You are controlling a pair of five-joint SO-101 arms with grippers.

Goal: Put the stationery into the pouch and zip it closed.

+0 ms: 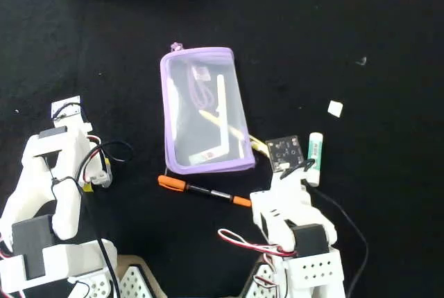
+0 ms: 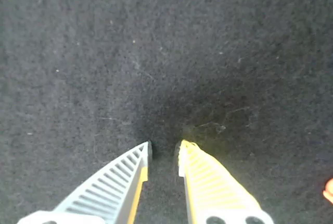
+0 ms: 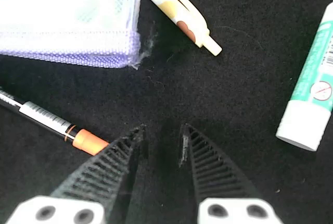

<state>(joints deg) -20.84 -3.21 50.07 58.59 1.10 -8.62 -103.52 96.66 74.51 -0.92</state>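
Note:
A translucent purple pouch point(image 1: 205, 111) lies mid-table holding a few items, its zipper pull point(image 1: 177, 47) at the far corner. Just in front of it lies a black pen with orange ends point(image 1: 205, 191). A yellow brown-spotted pen point(image 3: 179, 15) pokes out beside the pouch's near corner point(image 3: 78, 47). To the right lie a white-and-green glue stick point(image 1: 315, 158) and a small white eraser point(image 1: 335, 109). My right gripper point(image 3: 162, 130) hovers narrowly open over bare cloth between the pen's orange end point(image 3: 88, 141) and the glue stick point(image 3: 309, 94). My left gripper point(image 2: 165, 148) is narrowly open above bare cloth, holding nothing.
Black cloth point(image 1: 374, 41) covers the table. The left arm point(image 1: 59, 173) stands at the near left, the right arm point(image 1: 295, 211) at the near middle, both with loose cables.

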